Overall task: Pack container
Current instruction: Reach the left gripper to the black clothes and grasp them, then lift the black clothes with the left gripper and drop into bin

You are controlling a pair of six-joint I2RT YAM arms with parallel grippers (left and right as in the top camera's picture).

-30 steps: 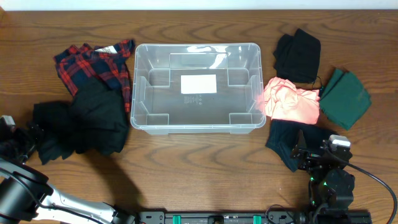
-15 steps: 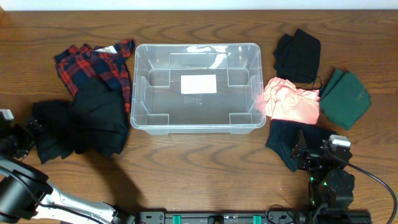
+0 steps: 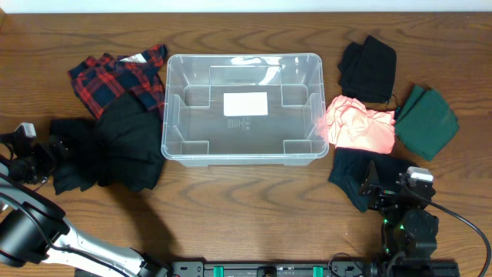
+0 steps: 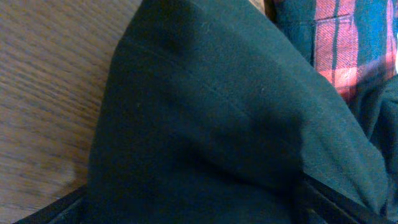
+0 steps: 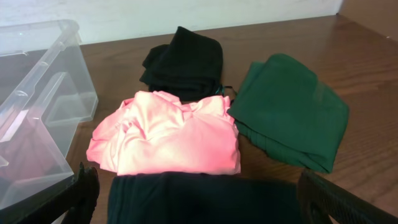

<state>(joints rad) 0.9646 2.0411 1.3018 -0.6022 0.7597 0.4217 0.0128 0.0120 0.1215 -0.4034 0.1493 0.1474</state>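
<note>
Wood-grained brown table (image 3: 231, 200) is seen under everything, and the clear plastic container (image 3: 231, 138) is set on it at the middle of the far side. Its base shows only bare plastic and a white label (image 3: 245, 103). Pressed against its right wall lies a pink garment (image 3: 360, 127), with a black bundle (image 3: 369, 69) behind that, a green garment (image 3: 427, 119) further right, and a dark garment (image 3: 354, 173) in front. Just beside the container's left wall a red plaid shirt (image 3: 115, 77) is spread. A black heap (image 3: 115, 150) lies in front of the shirt and laps over its near edge. The left wrist view is almost filled by this black cloth, so little else can be made out there beyond a strip of table and a corner of plaid. In the right wrist view the container (image 5: 37, 93) is cut off at the left edge, and the dark garment is cut off along the bottom. The left gripper (image 3: 48, 148) is placed at the left end of the black heap. Its fingers are glimpsed only at the bottom corners of its own view, apparently spread, with the cloth bunched between them. The right gripper (image 5: 205, 193) is held with its fingers wide apart over the dark garment; contact cannot be judged.
</note>
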